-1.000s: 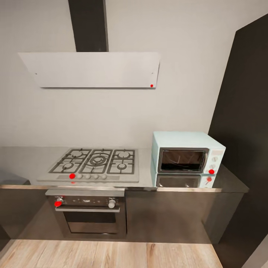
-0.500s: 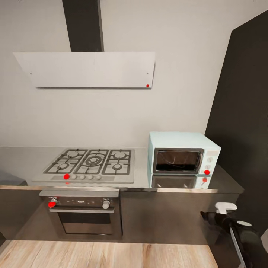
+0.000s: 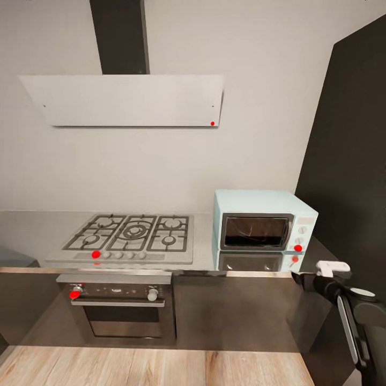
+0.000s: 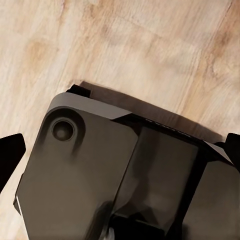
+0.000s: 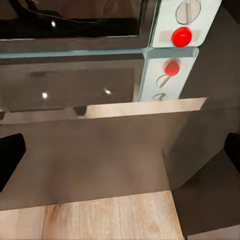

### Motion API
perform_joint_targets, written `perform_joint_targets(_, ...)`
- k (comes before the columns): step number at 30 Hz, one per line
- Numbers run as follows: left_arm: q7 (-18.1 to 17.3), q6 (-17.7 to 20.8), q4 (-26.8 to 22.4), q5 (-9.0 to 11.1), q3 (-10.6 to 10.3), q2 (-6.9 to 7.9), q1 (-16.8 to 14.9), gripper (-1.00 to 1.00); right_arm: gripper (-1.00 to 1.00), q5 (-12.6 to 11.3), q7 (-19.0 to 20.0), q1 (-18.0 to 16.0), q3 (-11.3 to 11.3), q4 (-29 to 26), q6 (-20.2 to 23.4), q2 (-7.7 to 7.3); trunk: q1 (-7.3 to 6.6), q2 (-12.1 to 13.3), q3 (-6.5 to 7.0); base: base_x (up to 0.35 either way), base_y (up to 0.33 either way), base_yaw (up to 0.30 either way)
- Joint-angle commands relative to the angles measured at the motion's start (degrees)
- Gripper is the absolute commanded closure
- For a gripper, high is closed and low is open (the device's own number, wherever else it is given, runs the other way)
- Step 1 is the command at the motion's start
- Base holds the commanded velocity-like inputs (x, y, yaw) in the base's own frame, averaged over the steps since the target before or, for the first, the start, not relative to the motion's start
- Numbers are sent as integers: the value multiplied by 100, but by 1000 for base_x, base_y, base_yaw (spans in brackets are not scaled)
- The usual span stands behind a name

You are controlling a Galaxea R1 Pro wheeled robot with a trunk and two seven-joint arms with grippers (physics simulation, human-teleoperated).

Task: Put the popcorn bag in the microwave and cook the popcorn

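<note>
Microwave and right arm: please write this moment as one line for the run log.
phase: approach | microwave: on countertop, door closed | right gripper: raised below counter edge, jaws open, empty | left gripper: over wooden floor

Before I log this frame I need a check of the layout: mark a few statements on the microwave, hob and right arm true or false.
1. The microwave door is shut. True.
2. The microwave stands left of the gas hob. False: it stands right of it on the countertop.
3. The right gripper is raised near the countertop's front edge, below the microwave. True.
4. A popcorn bag sits on the hob. False: its burners are bare.
5. The built-in oven sits under the microwave. False: it is under the hob.
</note>
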Motion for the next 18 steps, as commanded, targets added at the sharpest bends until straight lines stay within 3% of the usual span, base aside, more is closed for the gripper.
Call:
perform_joint_targets(1,22,-12,0,41,-48,-2,1,-100,-100,56,55,-7,-4,-3,3,4,2,-4,-2,0,0,0)
perform_joint_targets(9,22,-12,0,75,-48,-2,2,-100,-100,43,409,-14,-3,14,-187,-16,2,-4,-2,0,0,0)
perform_joint_targets(18,32,33,-1,64,-48,-4,1,-100,-100,55,430,-14,-2,13,-155,-17,2,-4,-2,0,-63,0)
